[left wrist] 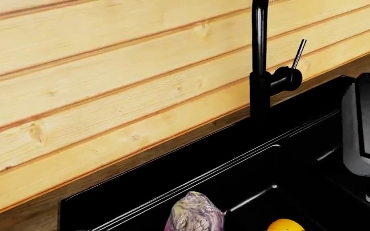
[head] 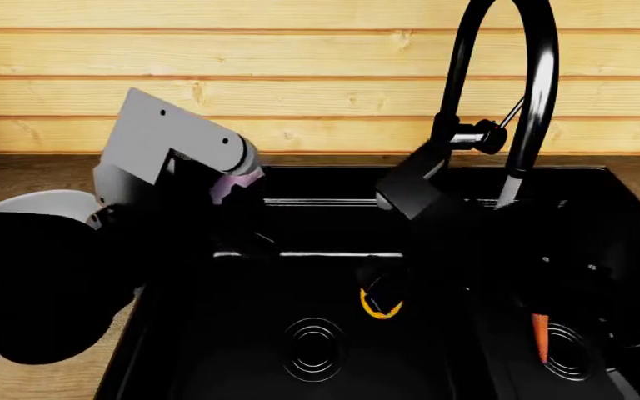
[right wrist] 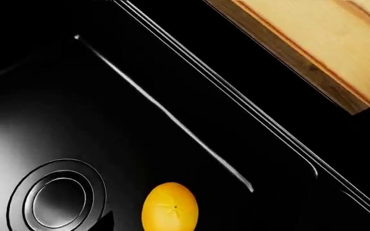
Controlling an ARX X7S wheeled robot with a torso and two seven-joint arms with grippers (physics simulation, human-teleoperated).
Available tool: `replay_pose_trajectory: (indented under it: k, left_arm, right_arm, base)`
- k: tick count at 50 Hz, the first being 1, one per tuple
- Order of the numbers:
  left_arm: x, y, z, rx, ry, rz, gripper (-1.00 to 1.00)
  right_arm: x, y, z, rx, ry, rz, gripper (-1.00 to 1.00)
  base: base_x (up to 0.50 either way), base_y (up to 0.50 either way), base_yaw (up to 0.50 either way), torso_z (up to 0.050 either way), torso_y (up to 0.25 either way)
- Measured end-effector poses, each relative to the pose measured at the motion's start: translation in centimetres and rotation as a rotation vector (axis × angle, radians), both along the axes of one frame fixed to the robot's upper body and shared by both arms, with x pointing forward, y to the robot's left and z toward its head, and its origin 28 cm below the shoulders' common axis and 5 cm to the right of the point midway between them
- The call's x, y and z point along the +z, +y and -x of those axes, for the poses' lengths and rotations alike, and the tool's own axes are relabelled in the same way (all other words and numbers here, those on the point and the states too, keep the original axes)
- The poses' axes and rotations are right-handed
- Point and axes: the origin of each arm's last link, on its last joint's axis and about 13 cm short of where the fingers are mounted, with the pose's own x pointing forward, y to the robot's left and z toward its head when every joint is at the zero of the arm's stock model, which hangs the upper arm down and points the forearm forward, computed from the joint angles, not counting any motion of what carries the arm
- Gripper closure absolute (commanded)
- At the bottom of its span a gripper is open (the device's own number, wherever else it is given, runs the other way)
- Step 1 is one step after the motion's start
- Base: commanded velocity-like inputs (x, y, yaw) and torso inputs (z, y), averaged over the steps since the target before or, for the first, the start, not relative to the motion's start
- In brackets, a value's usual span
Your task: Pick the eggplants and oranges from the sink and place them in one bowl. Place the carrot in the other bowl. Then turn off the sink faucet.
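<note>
Holding: our left gripper has the glossy purple eggplant clamped
Right gripper: can't tell, hovering over yellow-orange orange
Carrot: right basin

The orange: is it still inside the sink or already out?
Inside. The orange lies on the sink floor beside a round drain.

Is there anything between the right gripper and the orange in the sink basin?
Nothing visible does. In the right wrist view the orange lies alone on the bare floor of the sink beside the drain; in the head view the right gripper hangs directly over it.
</note>
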Motion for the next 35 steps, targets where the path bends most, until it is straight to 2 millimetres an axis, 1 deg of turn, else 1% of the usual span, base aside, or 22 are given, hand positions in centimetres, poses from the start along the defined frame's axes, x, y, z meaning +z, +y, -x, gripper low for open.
replay_pose_trajectory:
  k: [9, 20, 28, 35]
  left_arm:
    - [0.7, 0.4, 0.3, 0.038, -0.050, 0.014, 1.00]
    - [0.9, 0.4, 0.6, 0.045, -0.070, 0.019, 1.00]
    - [1.0, 0.5, 0.6, 0.045, -0.078, 0.017, 1.00]
    - [0.9, 0.5, 0.6, 0.042, -0.078, 0.017, 1.00]
  right_arm:
    - [-1.5, 0.8, -2.7, 0.031, 0.070, 0.033, -1.00]
    - [-3.3, 1.6, -6.3, 0.060, 0.171, 0.054, -1.00]
    - [-4.6, 1.8, -8.0, 0.060, 0.223, 0.058, -1.00]
    - [-6.0, 1.9, -9.0, 0.052, 0.261, 0.035, -1.00]
  base:
    - [0.00, 0.00, 0.00, 0.000, 0.000]
    - [0.00, 0.00, 0.00, 0.000, 0.000]
    - [0.00, 0.00, 0.00, 0.000, 0.001]
    - [0.00, 0.00, 0.00, 0.000, 0.000]
